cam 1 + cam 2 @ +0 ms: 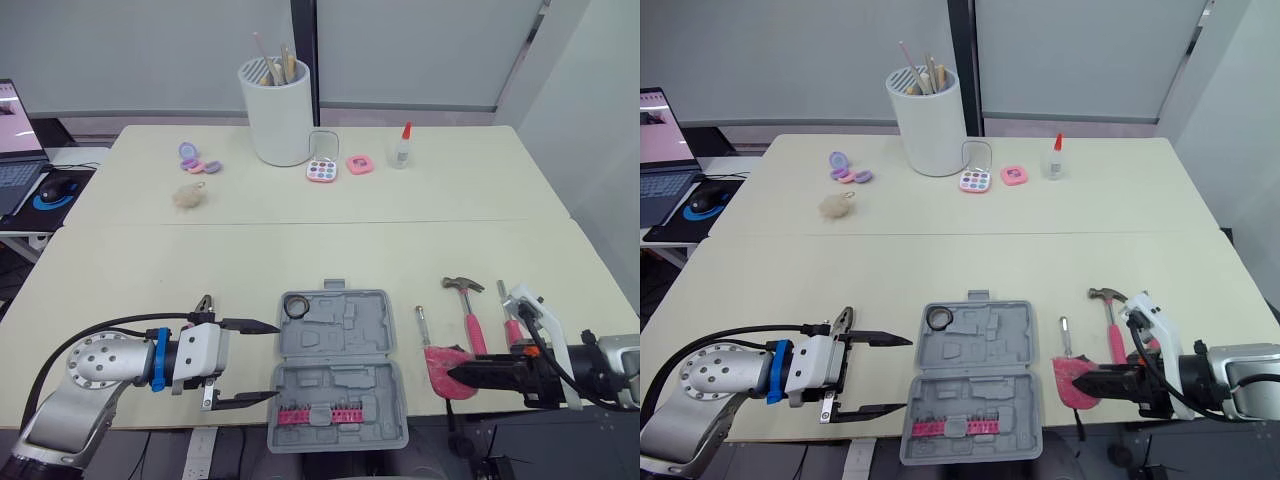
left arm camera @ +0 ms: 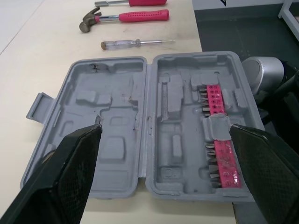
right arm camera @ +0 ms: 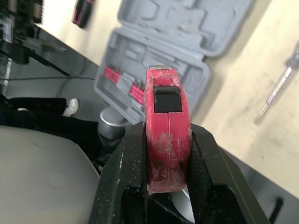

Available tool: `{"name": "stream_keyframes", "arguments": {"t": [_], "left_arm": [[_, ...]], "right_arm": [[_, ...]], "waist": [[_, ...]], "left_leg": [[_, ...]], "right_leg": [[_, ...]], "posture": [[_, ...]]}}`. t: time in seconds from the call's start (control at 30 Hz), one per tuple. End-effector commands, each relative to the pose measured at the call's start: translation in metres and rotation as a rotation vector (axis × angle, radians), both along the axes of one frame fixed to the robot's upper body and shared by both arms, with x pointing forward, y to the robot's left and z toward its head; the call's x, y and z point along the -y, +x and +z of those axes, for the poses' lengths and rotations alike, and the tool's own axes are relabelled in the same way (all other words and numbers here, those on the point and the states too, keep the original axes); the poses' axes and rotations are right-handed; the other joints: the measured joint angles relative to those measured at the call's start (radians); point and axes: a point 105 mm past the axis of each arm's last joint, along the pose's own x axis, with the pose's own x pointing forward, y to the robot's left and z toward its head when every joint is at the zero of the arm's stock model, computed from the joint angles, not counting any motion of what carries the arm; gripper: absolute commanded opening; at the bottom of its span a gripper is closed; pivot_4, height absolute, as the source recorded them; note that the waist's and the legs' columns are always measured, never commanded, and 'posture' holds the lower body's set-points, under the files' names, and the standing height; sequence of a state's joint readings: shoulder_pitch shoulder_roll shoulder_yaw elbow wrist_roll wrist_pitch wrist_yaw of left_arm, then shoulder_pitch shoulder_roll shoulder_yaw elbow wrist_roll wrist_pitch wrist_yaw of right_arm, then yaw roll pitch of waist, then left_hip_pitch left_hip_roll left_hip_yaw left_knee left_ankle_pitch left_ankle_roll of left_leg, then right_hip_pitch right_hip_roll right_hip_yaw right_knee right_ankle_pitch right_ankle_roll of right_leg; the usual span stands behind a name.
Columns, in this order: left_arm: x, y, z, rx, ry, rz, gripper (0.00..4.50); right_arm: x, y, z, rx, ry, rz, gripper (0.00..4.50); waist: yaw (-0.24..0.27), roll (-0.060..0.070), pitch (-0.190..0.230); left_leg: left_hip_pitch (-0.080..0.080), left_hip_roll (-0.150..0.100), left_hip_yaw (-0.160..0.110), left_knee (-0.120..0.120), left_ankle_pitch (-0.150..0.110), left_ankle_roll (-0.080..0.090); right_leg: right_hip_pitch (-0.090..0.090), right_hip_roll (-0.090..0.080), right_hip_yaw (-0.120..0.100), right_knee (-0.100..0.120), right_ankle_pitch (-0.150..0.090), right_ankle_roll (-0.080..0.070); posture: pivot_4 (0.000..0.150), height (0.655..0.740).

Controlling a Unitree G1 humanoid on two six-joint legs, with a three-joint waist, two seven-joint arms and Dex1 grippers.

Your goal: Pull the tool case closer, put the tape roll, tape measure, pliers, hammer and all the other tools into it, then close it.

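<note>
The grey tool case (image 1: 338, 365) lies open at the table's front edge, with a pink bit strip (image 1: 320, 414) in its near half and a tape roll (image 1: 294, 306) in its far left corner. My left gripper (image 1: 277, 361) is open just left of the case, its fingers (image 2: 70, 177) spread wide and holding nothing. My right gripper (image 1: 452, 375) is shut on the red tape measure (image 3: 166, 130), right of the case at the table edge. A pink-handled hammer (image 1: 468, 305), a screwdriver (image 1: 424, 322) and another pink-handled tool (image 1: 512, 325) lie on the table to the right.
At the back stand a white holder (image 1: 275, 110) of sticks, a glue bottle (image 1: 401, 147), a paint palette (image 1: 322, 171), a pink compact (image 1: 359, 165), purple items (image 1: 195, 157) and a fluffy ball (image 1: 189, 195). A laptop (image 1: 15, 150) sits on a side desk at the left.
</note>
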State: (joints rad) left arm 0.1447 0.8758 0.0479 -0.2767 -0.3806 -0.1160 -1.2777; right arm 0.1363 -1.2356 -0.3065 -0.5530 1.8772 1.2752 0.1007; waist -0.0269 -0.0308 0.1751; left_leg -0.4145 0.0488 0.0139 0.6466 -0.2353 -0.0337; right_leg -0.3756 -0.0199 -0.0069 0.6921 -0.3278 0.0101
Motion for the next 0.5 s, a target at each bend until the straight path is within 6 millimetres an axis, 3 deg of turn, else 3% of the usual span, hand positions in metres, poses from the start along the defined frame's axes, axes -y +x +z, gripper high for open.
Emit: {"name": "stream_keyframes", "arguments": {"t": [0.03,0.27,0.5], "left_arm": [[0.005,-0.005,0.003,0.031,-0.013,-0.03,4.5],[0.014,-0.007,0.005,0.032,-0.022,-0.053,4.5],[0.021,-0.006,0.008,0.037,-0.028,-0.063,4.5]], "right_arm": [[0.003,-0.001,-0.011,0.036,-0.072,0.023,0.77],[-0.002,0.011,-0.056,0.058,-0.112,-0.073,0.77],[-0.012,0.017,-0.078,0.036,-0.087,-0.134,0.77]], "waist": [[0.001,0.0,0.0],[0.002,0.0,0.0],[0.001,0.0,0.0]], "left_leg": [[0.0,0.0,0.0,0.0,0.0,0.0],[-0.001,-0.001,-0.001,-0.001,0.0,0.0],[-0.001,-0.001,-0.001,-0.001,0.0,0.0]], "right_leg": [[0.0,0.0,0.0,0.0,0.0,0.0],[0.001,0.0,-0.001,-0.004,0.0,0.0],[0.001,0.0,-0.001,-0.004,0.0,0.001]], "posture": [[0.15,0.7366],[0.15,0.7366],[0.15,0.7366]]}}
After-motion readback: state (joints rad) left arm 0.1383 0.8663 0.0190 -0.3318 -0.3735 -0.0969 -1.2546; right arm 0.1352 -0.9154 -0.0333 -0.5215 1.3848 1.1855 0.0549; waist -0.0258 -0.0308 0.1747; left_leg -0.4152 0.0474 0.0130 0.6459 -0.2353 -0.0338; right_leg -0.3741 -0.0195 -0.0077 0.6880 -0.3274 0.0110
